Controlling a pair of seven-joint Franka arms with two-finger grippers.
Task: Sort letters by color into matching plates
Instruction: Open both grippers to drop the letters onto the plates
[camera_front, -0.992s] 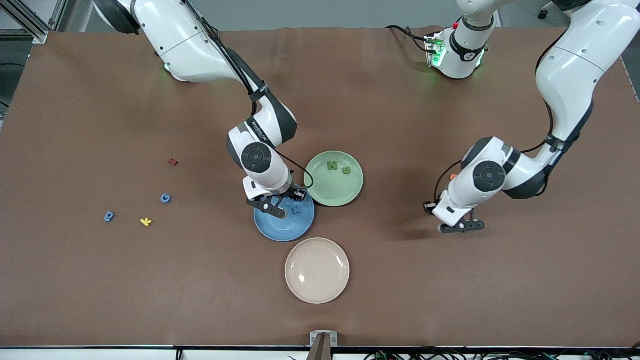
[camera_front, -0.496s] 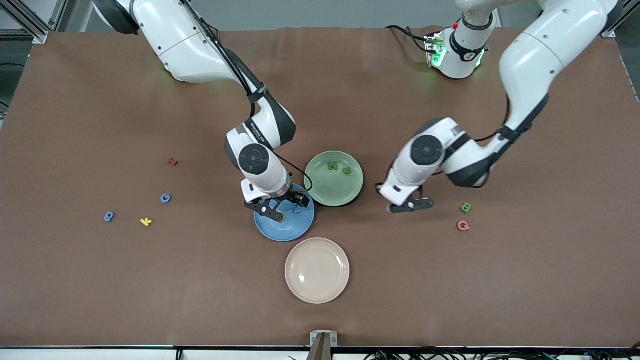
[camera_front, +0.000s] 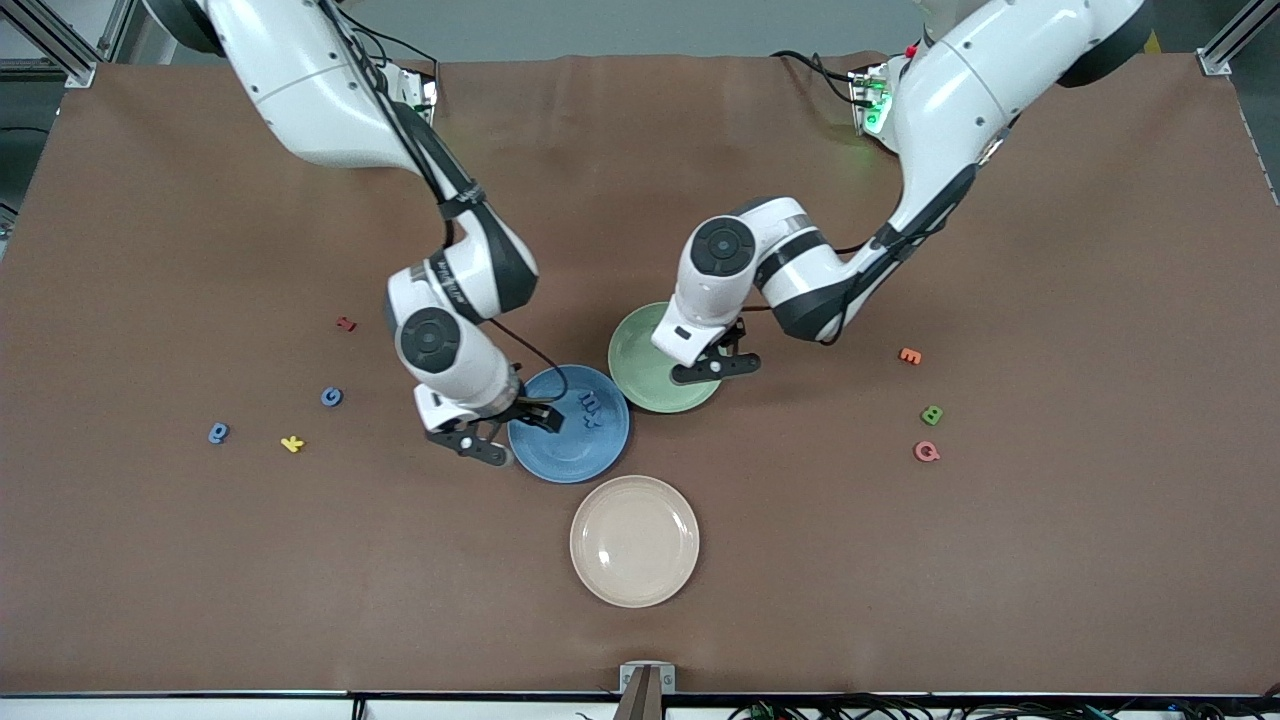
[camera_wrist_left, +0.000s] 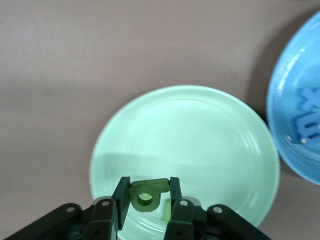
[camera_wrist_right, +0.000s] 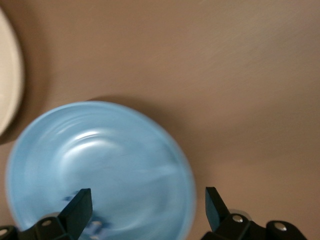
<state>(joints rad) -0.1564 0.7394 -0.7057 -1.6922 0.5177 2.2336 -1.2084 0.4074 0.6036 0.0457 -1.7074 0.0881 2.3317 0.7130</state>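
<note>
My left gripper (camera_front: 716, 367) is over the pale green plate (camera_front: 645, 385), shut on a small green letter (camera_wrist_left: 146, 194). In the left wrist view the plate (camera_wrist_left: 200, 135) fills the middle, under the gripper (camera_wrist_left: 147, 197). My right gripper (camera_front: 512, 438) is open and empty, over the blue plate's (camera_front: 575, 450) rim toward the right arm's end. Two blue letters (camera_front: 590, 406) lie in that plate. The right wrist view shows the blue plate (camera_wrist_right: 100, 160) below the open gripper (camera_wrist_right: 147, 205). The cream plate (camera_front: 634, 540) is nearest the camera, with nothing in it.
Toward the right arm's end lie a red letter (camera_front: 346, 323), two blue letters (camera_front: 332, 397) (camera_front: 218, 433) and a yellow letter (camera_front: 291, 443). Toward the left arm's end lie an orange letter (camera_front: 910, 355), a green letter (camera_front: 932, 414) and a pink letter (camera_front: 927, 451).
My left gripper carried a green letter from the left arm's end to over the green plate. My right gripper left a second blue letter in the blue plate and drew back to its rim.
</note>
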